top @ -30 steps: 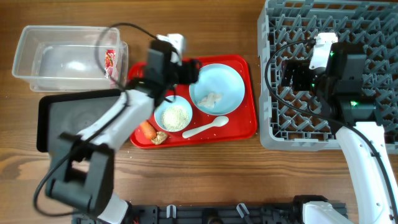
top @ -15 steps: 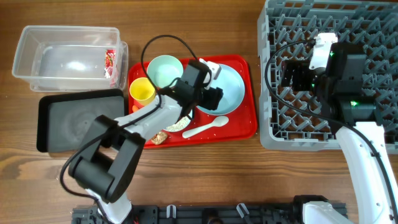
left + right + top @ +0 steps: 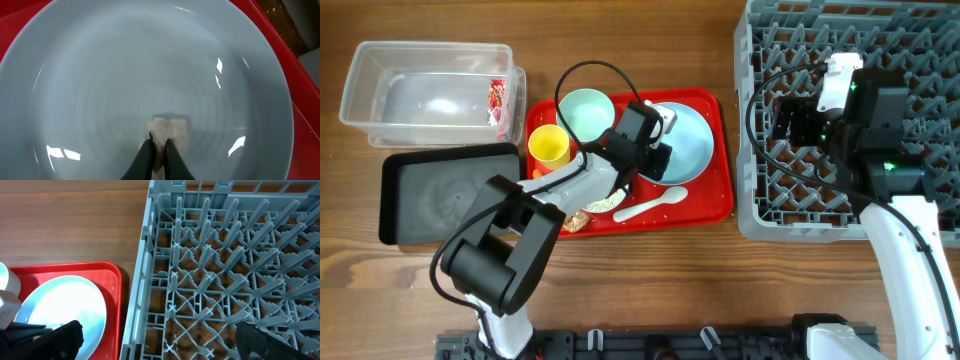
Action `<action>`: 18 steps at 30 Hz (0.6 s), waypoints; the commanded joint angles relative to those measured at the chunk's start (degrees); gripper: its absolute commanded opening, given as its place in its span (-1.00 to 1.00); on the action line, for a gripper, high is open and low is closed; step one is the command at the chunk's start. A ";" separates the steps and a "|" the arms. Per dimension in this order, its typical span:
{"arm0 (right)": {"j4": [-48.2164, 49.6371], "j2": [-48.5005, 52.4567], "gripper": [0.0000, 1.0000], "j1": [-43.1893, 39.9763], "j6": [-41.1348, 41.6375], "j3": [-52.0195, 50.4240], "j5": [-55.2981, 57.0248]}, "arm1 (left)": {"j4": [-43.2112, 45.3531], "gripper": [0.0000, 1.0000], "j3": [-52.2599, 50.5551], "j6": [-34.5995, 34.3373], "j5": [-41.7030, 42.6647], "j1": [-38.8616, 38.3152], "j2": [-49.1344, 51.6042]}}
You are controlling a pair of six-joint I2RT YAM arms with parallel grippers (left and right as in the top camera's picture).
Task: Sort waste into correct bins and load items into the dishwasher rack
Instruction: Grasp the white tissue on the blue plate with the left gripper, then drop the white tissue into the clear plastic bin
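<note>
Pinching the crumpled white tissue (image 3: 172, 129) at the middle of the pale blue plate (image 3: 100, 65), the left fingers (image 3: 144, 161) are closed on its near end, the rest lying straight ahead. The right fingers (image 3: 55, 337), spread wide, hang well apart from the plate.

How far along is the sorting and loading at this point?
Done: wrapper lies in the clear tub. In hand: left hand pinches the white tissue on the plate. Left: rack shows no dishes; yellow cup, bowl and spoon sit on the red tray.
</note>
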 commanded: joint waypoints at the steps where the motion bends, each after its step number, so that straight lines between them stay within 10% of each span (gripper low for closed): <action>1: -0.11 0.33 1.00 0.28 0.50 1.11 -0.90 | 0.17 -0.92 2.47 0.07 -2.49 1.40 -2.82; 18: -0.02 0.33 1.00 0.28 0.50 1.11 -0.92 | 2.89 -0.92 4.66 -1.68 -2.71 33.18 -17.38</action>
